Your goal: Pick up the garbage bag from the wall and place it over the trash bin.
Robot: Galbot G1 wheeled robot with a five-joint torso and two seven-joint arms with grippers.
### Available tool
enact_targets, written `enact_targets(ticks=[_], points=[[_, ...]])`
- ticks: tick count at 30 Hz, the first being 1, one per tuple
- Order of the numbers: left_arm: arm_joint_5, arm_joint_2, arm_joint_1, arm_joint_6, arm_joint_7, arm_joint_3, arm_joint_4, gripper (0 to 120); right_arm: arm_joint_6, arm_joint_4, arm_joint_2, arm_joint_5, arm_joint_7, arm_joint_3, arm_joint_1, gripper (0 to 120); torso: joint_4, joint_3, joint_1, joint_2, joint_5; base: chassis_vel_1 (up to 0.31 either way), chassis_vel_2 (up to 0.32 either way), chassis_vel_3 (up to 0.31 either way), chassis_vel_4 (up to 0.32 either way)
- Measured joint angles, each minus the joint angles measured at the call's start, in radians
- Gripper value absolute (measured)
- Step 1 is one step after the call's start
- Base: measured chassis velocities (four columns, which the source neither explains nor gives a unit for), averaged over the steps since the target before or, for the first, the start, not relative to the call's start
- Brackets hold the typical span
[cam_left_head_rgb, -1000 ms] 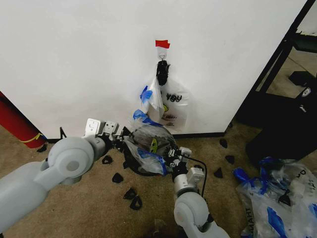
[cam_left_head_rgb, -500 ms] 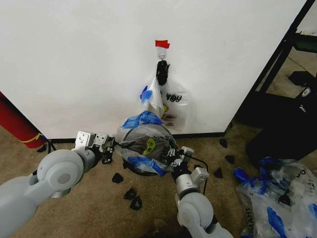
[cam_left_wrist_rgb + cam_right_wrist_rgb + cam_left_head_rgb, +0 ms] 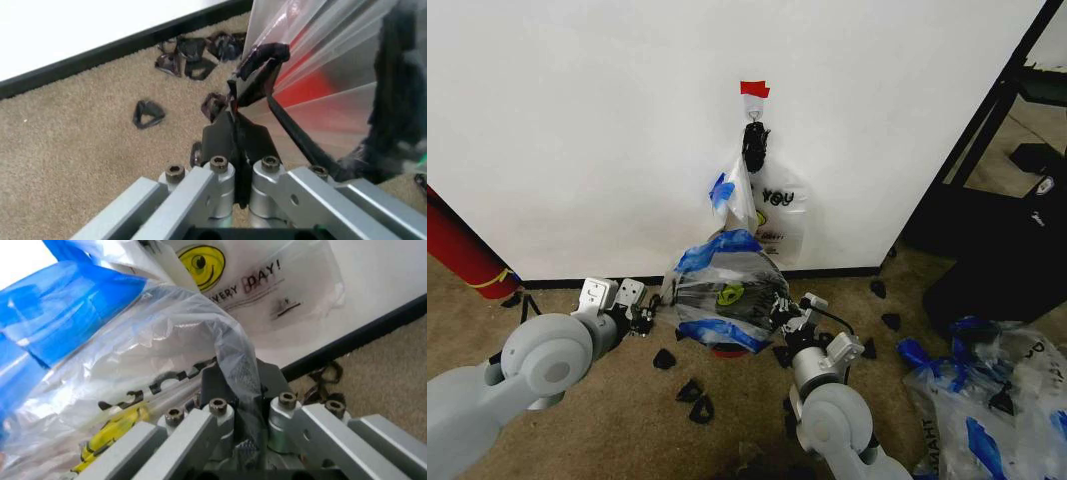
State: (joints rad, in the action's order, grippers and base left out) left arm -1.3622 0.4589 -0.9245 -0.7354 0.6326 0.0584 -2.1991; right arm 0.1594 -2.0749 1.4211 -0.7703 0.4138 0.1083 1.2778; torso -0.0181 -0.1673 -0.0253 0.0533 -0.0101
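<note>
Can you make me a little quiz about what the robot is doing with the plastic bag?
1. True or false: both grippers are pinching the garbage bag.
2. What is the bag stretched over? A) the trash bin B) a chair C) a table
3. Fill in: another bag hangs from a hook on the ____.

Key
1. True: the left gripper and right gripper each have fingers shut on bag plastic.
2. A: the bin's red base peeks out below.
3. wall.
</note>
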Motion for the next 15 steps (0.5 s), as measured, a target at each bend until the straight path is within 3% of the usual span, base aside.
enact_targets(ticks=[11, 15], points=[[0.079, 0.035, -0.032, 0.055, -0.058, 0.01, 0.008, 0, 0.022, 0.004, 0.001, -0.052, 0.024, 0.005, -0.003, 0, 0.0, 0.0, 0.0, 0.0, 0.0001, 0.0, 0.0, 0.0, 0.0], [0.091, 0.04, -0.062, 0.054, -0.005, 0.025, -0.056, 16, 0.021, 0.016, 0.009, -0.036, 0.037, 0.005, -0.01, 0, 0.0002, 0.0, 0.0, 0.0, 0.0001, 0.0, 0.0, 0.0, 0.0]])
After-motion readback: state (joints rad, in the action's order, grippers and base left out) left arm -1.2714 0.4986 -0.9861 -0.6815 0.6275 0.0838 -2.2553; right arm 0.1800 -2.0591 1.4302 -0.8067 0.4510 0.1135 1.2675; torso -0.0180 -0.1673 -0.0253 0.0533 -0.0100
